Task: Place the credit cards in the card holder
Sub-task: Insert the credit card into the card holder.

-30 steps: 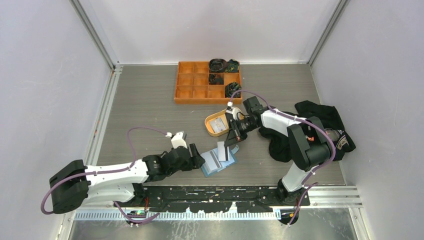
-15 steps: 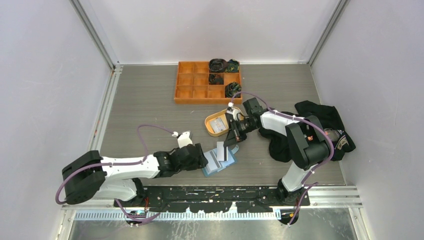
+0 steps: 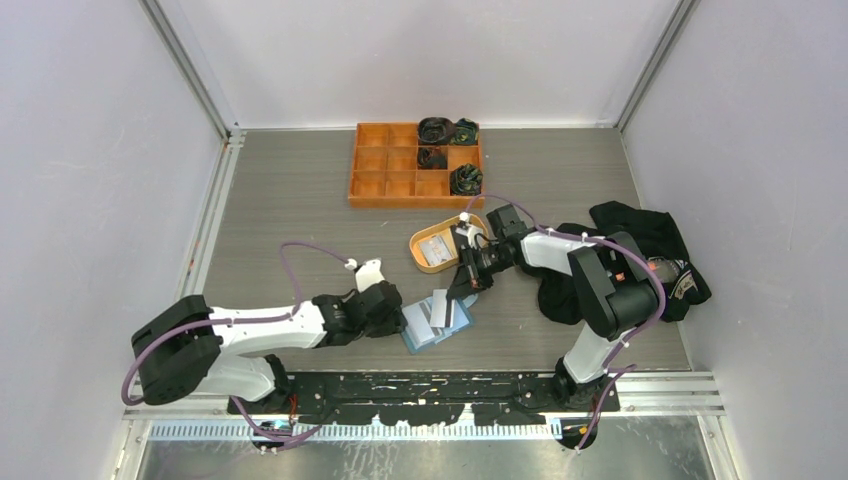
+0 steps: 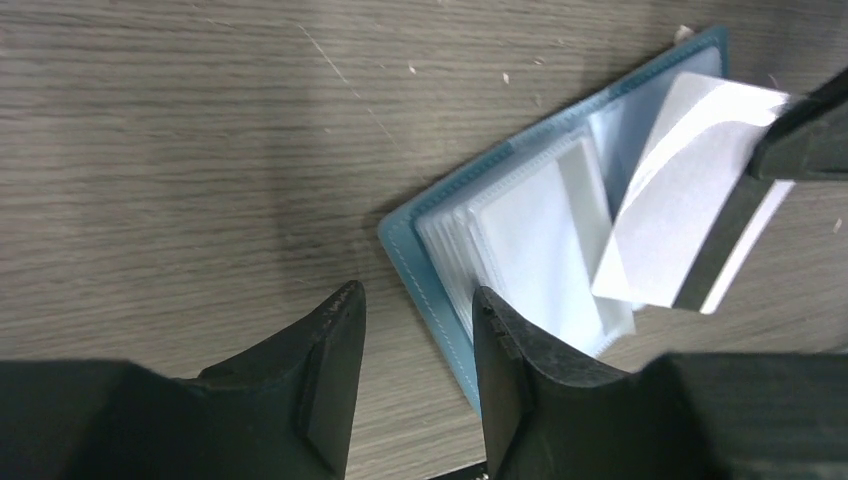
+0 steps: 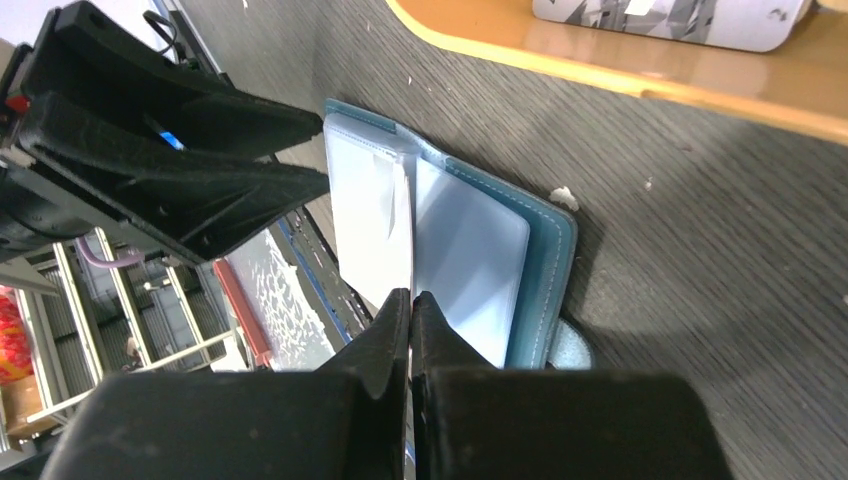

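The blue card holder (image 3: 436,323) lies open on the table with its clear slots up; it also shows in the left wrist view (image 4: 432,275) and the right wrist view (image 5: 545,255). My right gripper (image 3: 463,289) (image 5: 411,296) is shut on a white credit card (image 3: 440,305) (image 4: 680,200) (image 5: 404,215), held on edge with its lower end at the slots. My left gripper (image 3: 398,318) (image 4: 417,294) is open, its jaws standing either side of the holder's left edge. More cards (image 3: 435,250) lie in the tan dish (image 3: 418,252).
An orange compartment tray (image 3: 385,175) with dark bundles stands at the back. Black clothing (image 3: 650,235) lies at the right under the right arm. The tan dish rim (image 5: 600,75) is close behind the right gripper. The black rail (image 3: 440,385) runs along the near edge.
The left arm has swung its elbow right while its gripper stays at the holder's left edge. The right gripper with the card has sunk slightly towards the slots.
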Robot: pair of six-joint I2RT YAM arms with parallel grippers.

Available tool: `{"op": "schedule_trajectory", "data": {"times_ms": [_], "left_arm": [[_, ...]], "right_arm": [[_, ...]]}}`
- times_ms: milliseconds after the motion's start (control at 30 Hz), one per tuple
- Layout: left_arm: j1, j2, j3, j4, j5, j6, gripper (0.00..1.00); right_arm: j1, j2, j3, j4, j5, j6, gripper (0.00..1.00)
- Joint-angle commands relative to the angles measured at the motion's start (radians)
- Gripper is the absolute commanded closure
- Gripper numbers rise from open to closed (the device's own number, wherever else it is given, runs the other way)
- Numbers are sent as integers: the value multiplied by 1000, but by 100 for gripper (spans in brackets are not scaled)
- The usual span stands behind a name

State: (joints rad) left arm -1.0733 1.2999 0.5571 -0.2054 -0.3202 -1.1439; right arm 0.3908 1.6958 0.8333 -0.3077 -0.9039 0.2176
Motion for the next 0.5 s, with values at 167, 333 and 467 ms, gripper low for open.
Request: {"op": "schedule_trajectory", "data": {"times_ms": [167, 333, 467], "left_arm": [[77, 53, 61, -22, 70, 113, 56], [99, 99, 98, -12, 110, 155, 55], [117, 127, 124, -14, 133, 173, 55]], "right_arm": [[32, -3, -5, 38, -49, -8, 99], [41, -9, -14, 43, -66, -5, 93], [43, -14, -26, 31, -41, 11, 92]]}}
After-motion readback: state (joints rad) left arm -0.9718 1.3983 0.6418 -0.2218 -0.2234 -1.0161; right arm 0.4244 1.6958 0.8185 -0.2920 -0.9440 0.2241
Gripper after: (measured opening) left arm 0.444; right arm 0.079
